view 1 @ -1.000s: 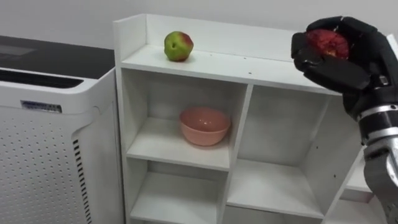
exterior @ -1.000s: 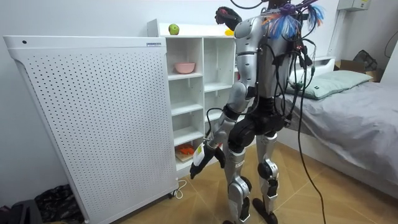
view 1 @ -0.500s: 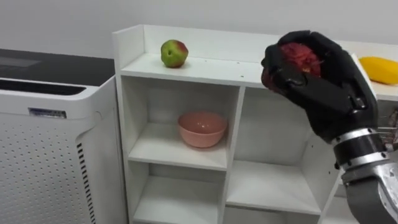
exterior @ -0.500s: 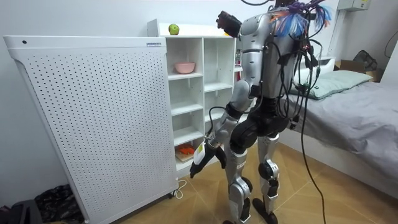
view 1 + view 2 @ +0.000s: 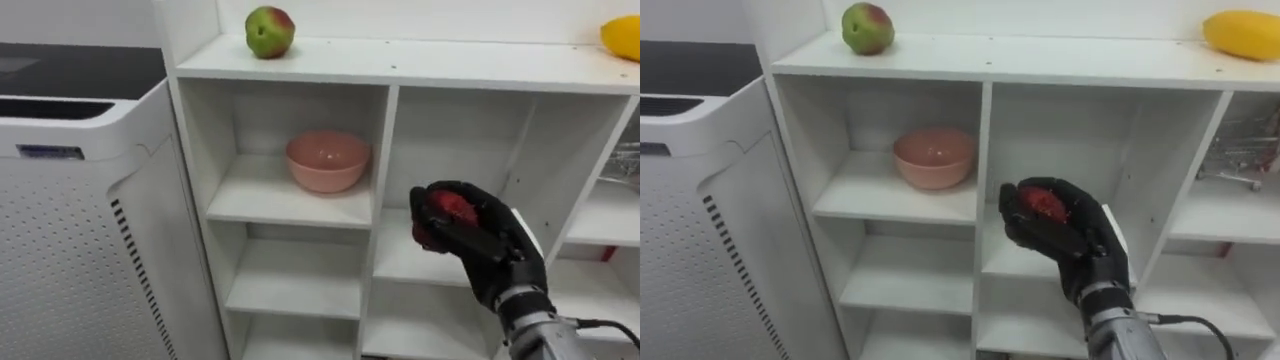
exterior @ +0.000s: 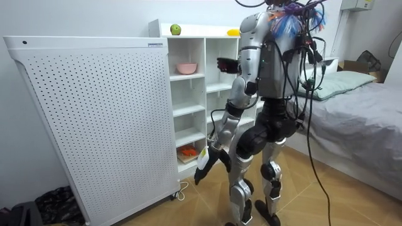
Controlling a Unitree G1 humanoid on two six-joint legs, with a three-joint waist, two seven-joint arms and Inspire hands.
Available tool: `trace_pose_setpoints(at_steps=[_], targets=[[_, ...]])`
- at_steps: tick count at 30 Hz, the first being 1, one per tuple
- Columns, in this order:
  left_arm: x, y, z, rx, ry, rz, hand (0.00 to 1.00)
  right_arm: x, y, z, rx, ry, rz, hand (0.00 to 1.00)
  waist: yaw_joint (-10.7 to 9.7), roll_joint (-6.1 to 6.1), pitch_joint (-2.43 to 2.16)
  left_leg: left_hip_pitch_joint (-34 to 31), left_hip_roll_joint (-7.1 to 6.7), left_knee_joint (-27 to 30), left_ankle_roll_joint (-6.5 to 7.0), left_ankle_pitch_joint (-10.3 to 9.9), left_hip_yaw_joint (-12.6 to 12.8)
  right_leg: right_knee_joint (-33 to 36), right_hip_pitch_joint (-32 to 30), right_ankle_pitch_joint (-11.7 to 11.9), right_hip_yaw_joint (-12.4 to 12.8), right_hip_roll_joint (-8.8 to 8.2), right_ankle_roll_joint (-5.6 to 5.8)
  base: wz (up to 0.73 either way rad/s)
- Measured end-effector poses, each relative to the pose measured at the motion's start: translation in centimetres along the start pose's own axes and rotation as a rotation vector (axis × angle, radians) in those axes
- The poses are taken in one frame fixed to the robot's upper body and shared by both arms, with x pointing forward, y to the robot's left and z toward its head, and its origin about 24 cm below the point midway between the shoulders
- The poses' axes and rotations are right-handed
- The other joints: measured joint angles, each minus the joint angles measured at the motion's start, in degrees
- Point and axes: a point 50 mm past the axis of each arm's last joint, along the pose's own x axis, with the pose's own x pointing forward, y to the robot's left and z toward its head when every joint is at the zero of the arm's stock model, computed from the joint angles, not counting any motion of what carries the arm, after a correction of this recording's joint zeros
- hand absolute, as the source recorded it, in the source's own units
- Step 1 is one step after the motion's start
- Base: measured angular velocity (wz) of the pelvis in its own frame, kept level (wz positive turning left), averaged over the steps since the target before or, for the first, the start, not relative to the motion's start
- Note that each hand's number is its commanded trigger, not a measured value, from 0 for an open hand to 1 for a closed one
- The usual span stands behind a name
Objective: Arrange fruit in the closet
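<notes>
My right hand [image 5: 478,238] is shut on a red fruit [image 5: 452,207] and holds it in front of the middle compartment of the white closet [image 5: 385,72], right of the divider. The same hand [image 5: 1060,232] grips the fruit [image 5: 1043,201] at the level of the second shelf. A green-red apple [image 5: 269,31] lies on the top board at the left, and a yellow fruit [image 5: 1240,33] at the right. A pink bowl [image 5: 327,161] stands in the upper left compartment. In the room view my left hand [image 6: 202,164] hangs low beside the closet.
A white perforated appliance [image 5: 70,200] stands against the closet's left side. A wire rack [image 5: 1240,150] sits in the far right compartment. In the room view a bed [image 6: 352,100] lies behind me, and orange things [image 6: 187,150] rest on a low shelf.
My right hand has come down with the red fruit from top-board height to the middle compartment. The eye views have shifted downward and closer to the closet.
</notes>
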Motion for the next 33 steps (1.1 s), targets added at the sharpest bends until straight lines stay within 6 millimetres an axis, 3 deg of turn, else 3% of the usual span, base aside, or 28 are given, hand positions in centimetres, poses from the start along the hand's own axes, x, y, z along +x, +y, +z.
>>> trace_pose_setpoints(at_steps=[3,5,8,13,21,26,28,33], targets=[[0.1,0.0,0.9,0.027,-0.029,0.011,0.0,-0.2,-0.6,-1.7,0.023,0.069,-0.045,1.0,0.01,-0.02,0.63,-4.77,-0.51,3.31,1.02,-0.72,-0.05,4.75,-5.18,-1.83,0.47,-1.42,-0.44,0.09],[0.2,0.0,1.3,0.014,-0.037,0.01,0.0,-0.3,-1.0,-2.8,0.024,0.111,-0.064,1.0,0.11,-0.06,0.78,-7.99,-0.83,5.2,1.15,-1.11,-0.01,7.45,-8.82,-3.01,1.15,-1.68,-0.38,0.09],[0.2,0.0,1.4,-0.001,-0.037,0.01,0.0,-0.7,-0.9,-4.4,0.073,0.17,-0.095,1.0,0.38,0.1,0.99,-11.82,-1.08,7.46,1.19,-1.09,0.0,10.54,-13.16,-3.32,1.61,-2.18,-0.67,0.01],[0.1,-0.2,1.9,-0.032,-0.051,0.023,0.0,-0.9,-0.8,-5.2,0.21,0.194,-0.153,1.0,0.3,0.83,1.48,-17.46,-1.2,11.24,1.21,-1.09,-0.19,14.55,-18.76,-3.88,1.7,-2.85,-1.19,0.03],[0.0,-0.4,2.3,-0.053,-0.063,0.034,0.0,-1.8,-2.9,-7.8,0.54,0.305,-0.337,1.0,1.14,1.1,1.47,-26.94,-1.37,16.51,1.43,-1.28,0.09,20.73,-28.82,-4.76,2.65,-3.81,-1.47,0.01],[0.0,-0.3,2.9,-0.056,-0.081,0.044,0.0,-1.1,-3.7,-7.6,0.666,0.306,-0.4,1.0,2.61,1.17,1.44,-31.72,-1.82,18.97,1.34,-1.26,0.0,24.43,-34.02,-5.34,2.74,-4.86,-2.31,0.08],[0.0,-0.3,3.1,-0.059,-0.089,0.045,0.0,-0.6,-4.1,-7.2,0.71,0.296,-0.423,1.0,3.25,1.19,1.43,-32.77,-1.77,19.08,0.93,-1.08,-0.33,24.62,-34.81,-5.59,2.17,-5.28,-2.15,0.13],[-0.2,-0.3,3.5,-0.12,-0.105,0.044,0.0,0.8,-5.3,-5.5,0.826,0.242,-0.468,1.0,4.53,1.04,1.4,-36.2,-1.81,19.97,0.54,-0.48,-1.79,25.25,-37.25,-5.6,0.66,-5.54,-2.66,0.13]])
